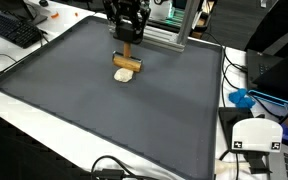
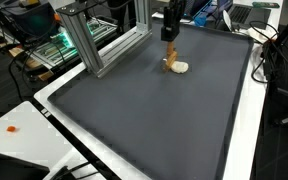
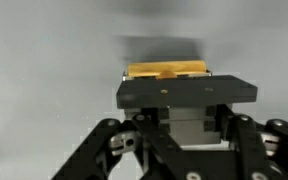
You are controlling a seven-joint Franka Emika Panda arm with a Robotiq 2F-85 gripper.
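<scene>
My gripper [image 1: 127,40] is at the far side of a dark grey mat [image 1: 104,110], seen in both exterior views. It is shut on a black block fixed to the tan wooden handle of a roller that stands upright under the fingers. The handle's lower end joins the roller's wooden cylinder, with a cream rounded object [image 1: 123,75] right beside it. In an exterior view the gripper [image 2: 170,33] holds the roller [image 2: 170,50] above the cream object [image 2: 180,68]. In the wrist view the jaws [image 3: 184,95] are held apart by the black block, with the roller's yellowish cylinder [image 3: 166,71] showing beyond them.
An aluminium frame [image 1: 169,38] stands just behind the gripper and also shows in an exterior view [image 2: 84,40]. A keyboard [image 1: 12,30] lies off the mat's corner. A white device [image 1: 254,138], a blue object [image 1: 242,98] and cables [image 1: 114,168] lie beside the mat.
</scene>
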